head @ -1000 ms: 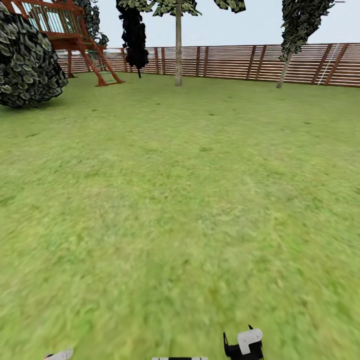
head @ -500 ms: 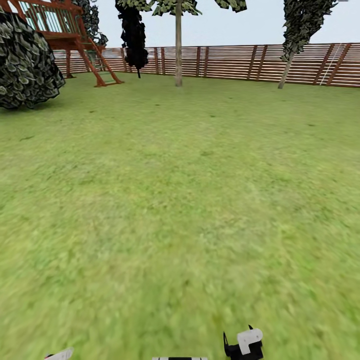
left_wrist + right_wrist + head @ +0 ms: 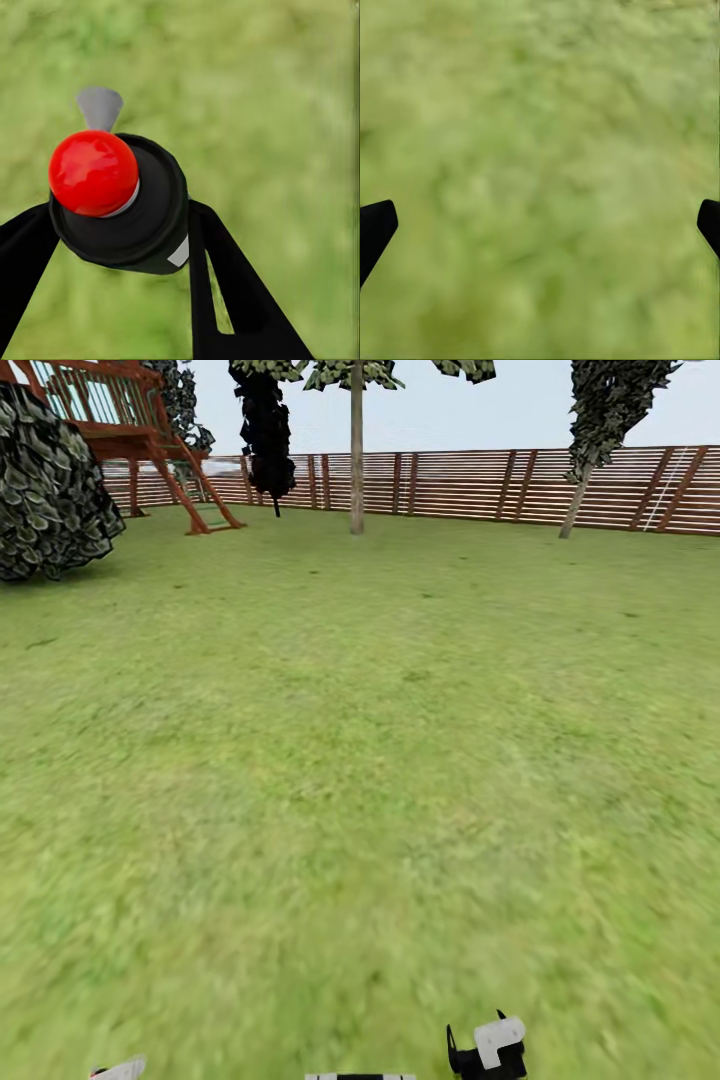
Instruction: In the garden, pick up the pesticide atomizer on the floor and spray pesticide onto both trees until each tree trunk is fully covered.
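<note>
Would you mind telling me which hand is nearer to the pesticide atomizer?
Left: the left hand grips the atomizer between its fingers, while the right hand hangs open over bare grass.

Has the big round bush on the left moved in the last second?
No. The bush slid left while the tree on the right slid right, so the camera moved forward, not the bush.

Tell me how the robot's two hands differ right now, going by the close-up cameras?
The left gripper has its black fingers closed around the atomizer, a black bottle with a red round top and a grey nozzle; the right gripper holds nothing. The left gripper's fingers sit close together against the bottle, while the right gripper's fingers are spread wide, at the picture's opposite edges. Both hang over blurry green grass.
</note>
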